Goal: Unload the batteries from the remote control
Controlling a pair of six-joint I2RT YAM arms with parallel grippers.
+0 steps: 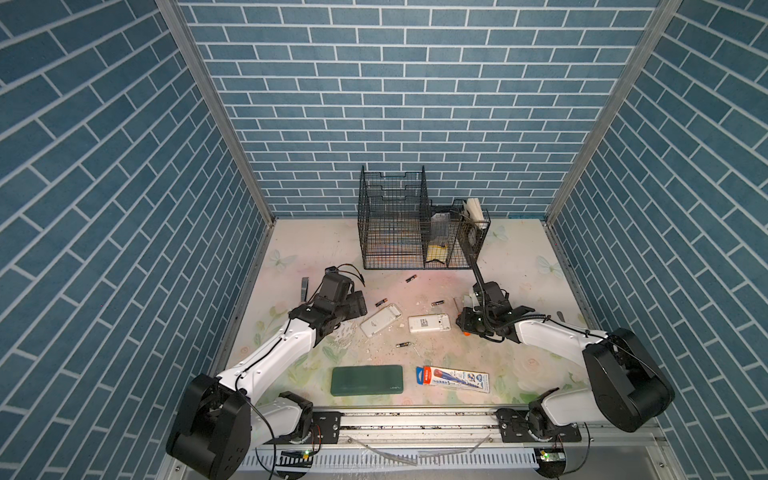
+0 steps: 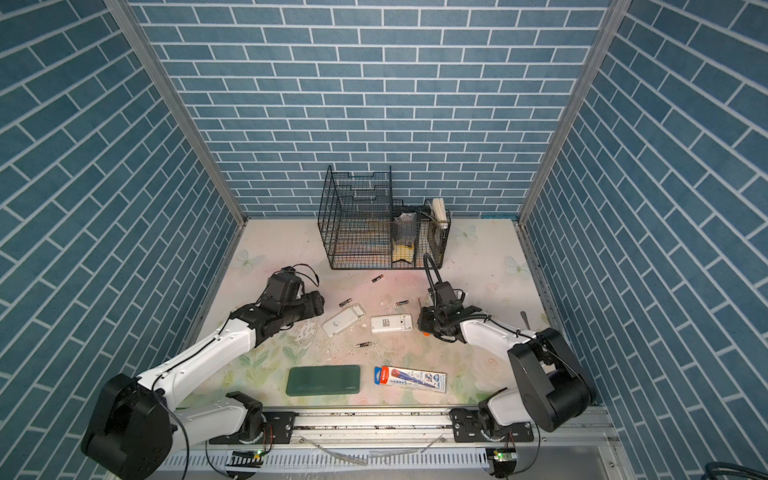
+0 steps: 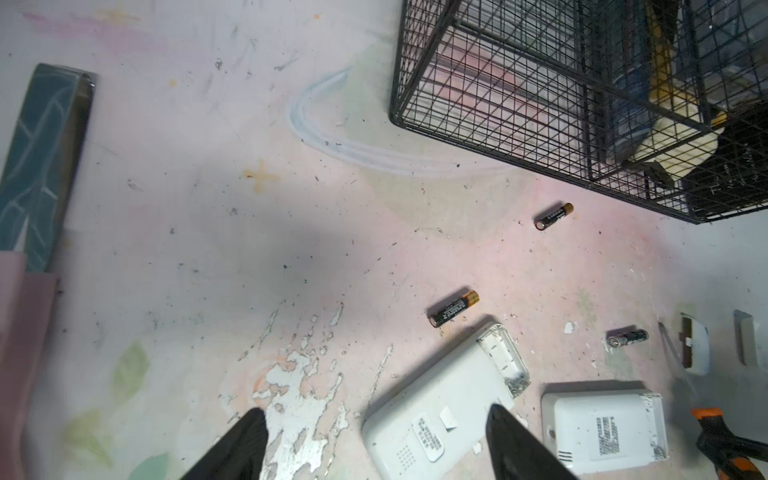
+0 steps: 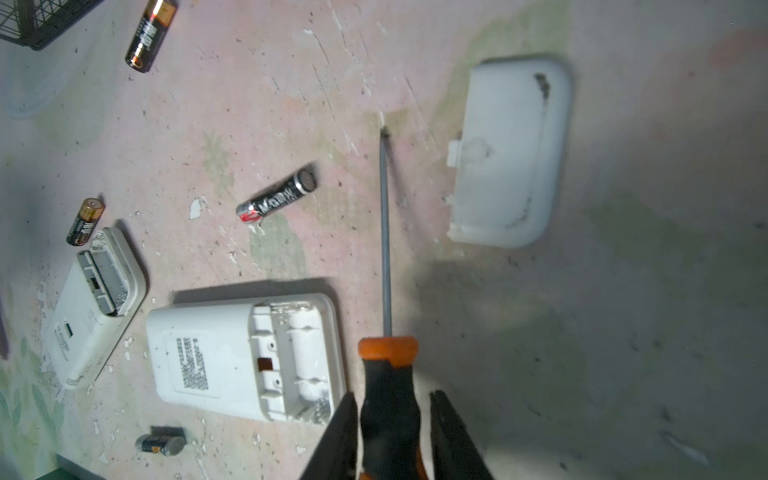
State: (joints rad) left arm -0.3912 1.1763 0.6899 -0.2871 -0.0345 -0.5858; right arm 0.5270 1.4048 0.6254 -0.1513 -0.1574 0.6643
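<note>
Left gripper (image 3: pixel 374 411), fingers spread, hangs by the remote control (image 3: pixel 449 395); batteries (image 3: pixel 454 308) lie loose around it. Right gripper (image 4: pixel 394 395) straddles the screwdriver (image 4: pixel 388 351) — grip unclear.

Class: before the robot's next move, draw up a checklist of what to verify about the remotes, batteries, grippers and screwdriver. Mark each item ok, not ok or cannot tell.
1. Right remote compartment empty: ok.
2. Left remote compartment empty: ok.
3. All four batteries out on the table: ok.
4. Left gripper open, holding nothing: ok.
5. Right gripper firm on the screwdriver: cannot tell; the handle sits between the jaws, with a slim gap on one side.
6. Screwdriver tip apart from every battery: ok.
</note>
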